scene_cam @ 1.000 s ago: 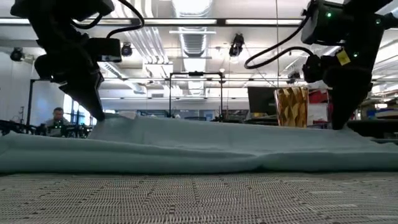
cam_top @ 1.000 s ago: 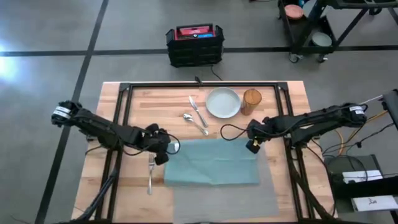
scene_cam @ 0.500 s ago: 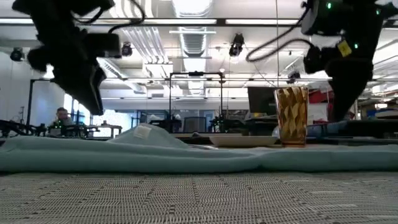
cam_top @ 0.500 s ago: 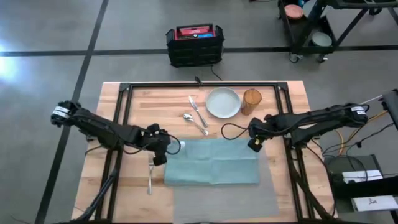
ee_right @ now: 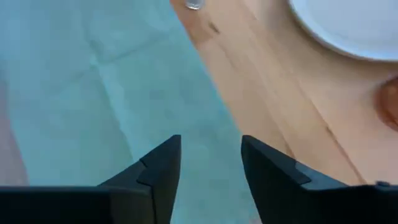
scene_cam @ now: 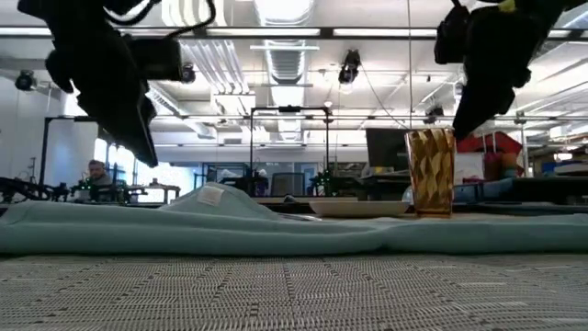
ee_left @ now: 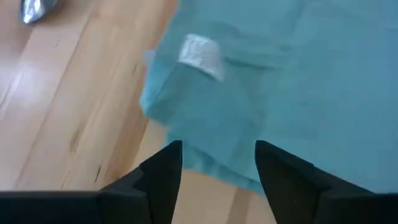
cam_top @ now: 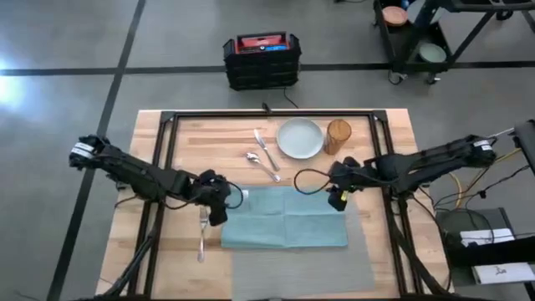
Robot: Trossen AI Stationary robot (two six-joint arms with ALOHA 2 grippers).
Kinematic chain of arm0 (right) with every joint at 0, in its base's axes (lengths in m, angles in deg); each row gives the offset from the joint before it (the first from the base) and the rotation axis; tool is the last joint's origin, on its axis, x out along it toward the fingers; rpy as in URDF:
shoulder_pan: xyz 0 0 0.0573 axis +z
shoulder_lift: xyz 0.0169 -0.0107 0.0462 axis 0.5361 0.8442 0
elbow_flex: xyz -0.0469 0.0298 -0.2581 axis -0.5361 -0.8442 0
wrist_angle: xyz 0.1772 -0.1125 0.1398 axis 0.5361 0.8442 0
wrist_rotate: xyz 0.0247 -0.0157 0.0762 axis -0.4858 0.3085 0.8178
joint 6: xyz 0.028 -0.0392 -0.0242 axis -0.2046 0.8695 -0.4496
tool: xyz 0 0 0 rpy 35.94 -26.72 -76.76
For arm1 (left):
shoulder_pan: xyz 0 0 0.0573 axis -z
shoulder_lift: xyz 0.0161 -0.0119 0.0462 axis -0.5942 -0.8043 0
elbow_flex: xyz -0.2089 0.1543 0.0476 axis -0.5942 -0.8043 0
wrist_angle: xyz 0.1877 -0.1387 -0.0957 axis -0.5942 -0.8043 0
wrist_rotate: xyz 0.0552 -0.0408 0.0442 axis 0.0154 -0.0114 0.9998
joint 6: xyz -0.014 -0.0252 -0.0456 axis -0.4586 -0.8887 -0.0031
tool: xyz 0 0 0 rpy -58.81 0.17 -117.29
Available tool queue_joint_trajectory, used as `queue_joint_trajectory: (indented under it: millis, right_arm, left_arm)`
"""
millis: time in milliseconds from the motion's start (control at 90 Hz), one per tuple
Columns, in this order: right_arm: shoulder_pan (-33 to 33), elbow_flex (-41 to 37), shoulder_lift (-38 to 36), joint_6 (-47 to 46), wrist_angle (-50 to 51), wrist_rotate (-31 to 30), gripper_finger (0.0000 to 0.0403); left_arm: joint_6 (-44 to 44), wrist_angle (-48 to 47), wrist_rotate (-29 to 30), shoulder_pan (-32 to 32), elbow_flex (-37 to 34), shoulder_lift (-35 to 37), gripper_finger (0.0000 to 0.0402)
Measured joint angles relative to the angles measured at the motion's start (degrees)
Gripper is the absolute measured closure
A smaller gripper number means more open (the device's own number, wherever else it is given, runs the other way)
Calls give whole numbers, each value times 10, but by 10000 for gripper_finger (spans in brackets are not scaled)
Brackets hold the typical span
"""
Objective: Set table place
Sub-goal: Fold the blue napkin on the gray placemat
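Note:
A teal napkin (cam_top: pixel 284 217) lies spread on the grey placemat (cam_top: pixel 292 269), its white label (ee_left: pixel 200 55) at the far left corner. My left gripper (cam_top: pixel 224 202) hovers open above that corner (ee_left: pixel 186 118). My right gripper (cam_top: pixel 338 197) hovers open above the napkin's far right edge (ee_right: pixel 186 93). In the low view both the left gripper (scene_cam: pixel 147 156) and the right gripper (scene_cam: pixel 459 129) are raised clear of the cloth (scene_cam: pixel 276 230). A fork (cam_top: pixel 202 234) lies on the table (cam_top: pixel 184 142) left of the napkin.
Behind the napkin lie a knife (cam_top: pixel 266 150) and a spoon (cam_top: pixel 263 165), with a pale plate (cam_top: pixel 300 138) and an amber glass (cam_top: pixel 338 135) to their right. A black crate (cam_top: pixel 262 58) stands on the floor beyond the table. Black frame bars run along the table's edges.
The napkin's far edge stood raised at both grippers a second ago; it has dropped, but its left corner is still humped up. Both grippers have risen clear of the cloth. My right gripper has also shifted a little toward the table's left.

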Motion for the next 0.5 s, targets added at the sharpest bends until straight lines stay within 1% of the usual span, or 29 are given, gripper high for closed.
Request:
queue_joint_trajectory:
  millis: [89,233,389,500]
  right_arm:
    - [13,-5,13,-10,-8,0,238]
    - [27,-11,26,-26,-13,0,241]
    - [39,-15,25,-41,-13,-1,249]
    - [52,-16,25,-63,-11,-2,254]
  left_arm:
    - [-14,2,-9,-1,-5,0,215]
    - [-21,0,-9,-7,-16,0,209]
    - [-39,-19,-10,-33,-25,0,204]
    - [-23,-16,-26,-60,-26,1,205]
